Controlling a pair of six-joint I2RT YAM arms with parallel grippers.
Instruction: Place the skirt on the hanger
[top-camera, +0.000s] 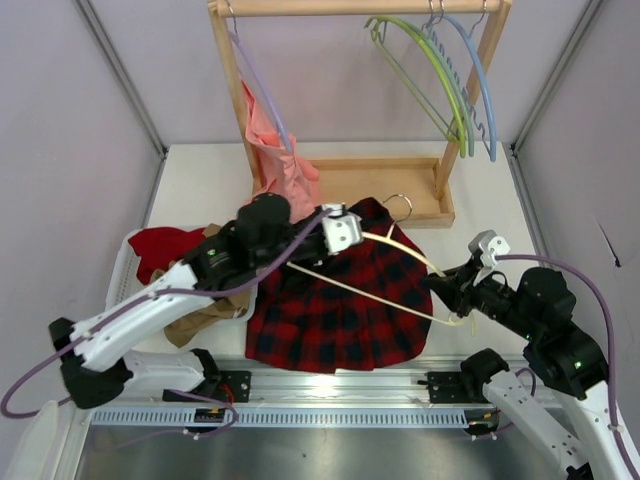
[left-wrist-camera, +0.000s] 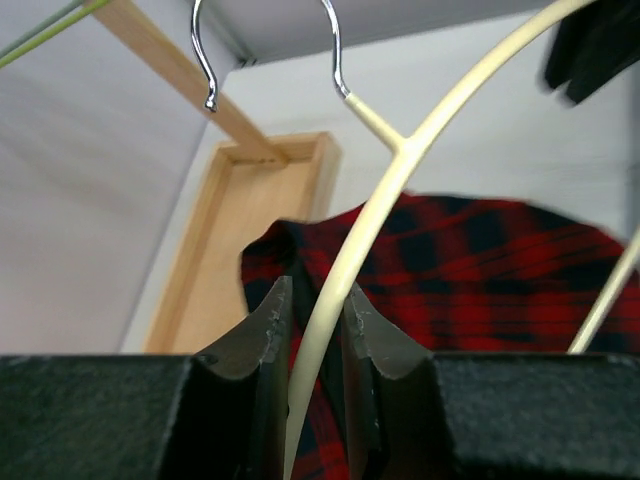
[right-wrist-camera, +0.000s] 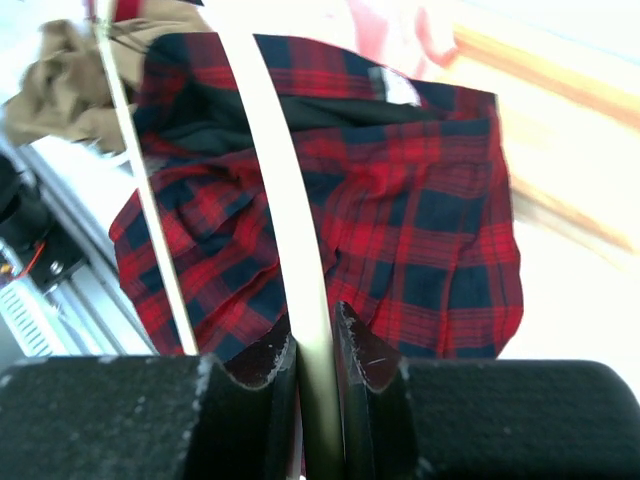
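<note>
The red and black plaid skirt (top-camera: 340, 310) lies flat on the table between the arms. Above it the cream hanger (top-camera: 400, 250) is held off the cloth, its metal hook (top-camera: 398, 203) pointing toward the rack. My left gripper (top-camera: 345, 232) straddles the hanger's arm near the hook; in the left wrist view the hanger (left-wrist-camera: 400, 170) runs between jaws (left-wrist-camera: 315, 310) that stand slightly apart, with a gap on one side, over the skirt (left-wrist-camera: 480, 270). My right gripper (top-camera: 450, 295) is shut on the hanger's other arm (right-wrist-camera: 280, 170), pinched tight (right-wrist-camera: 318, 335) above the skirt (right-wrist-camera: 420, 220).
A wooden rack (top-camera: 390, 190) stands at the back with a lilac hanger carrying a salmon garment (top-camera: 275, 150) and green and blue hangers (top-camera: 455, 80). A tan cloth (top-camera: 205, 320) and a red garment (top-camera: 160, 245) lie left of the skirt.
</note>
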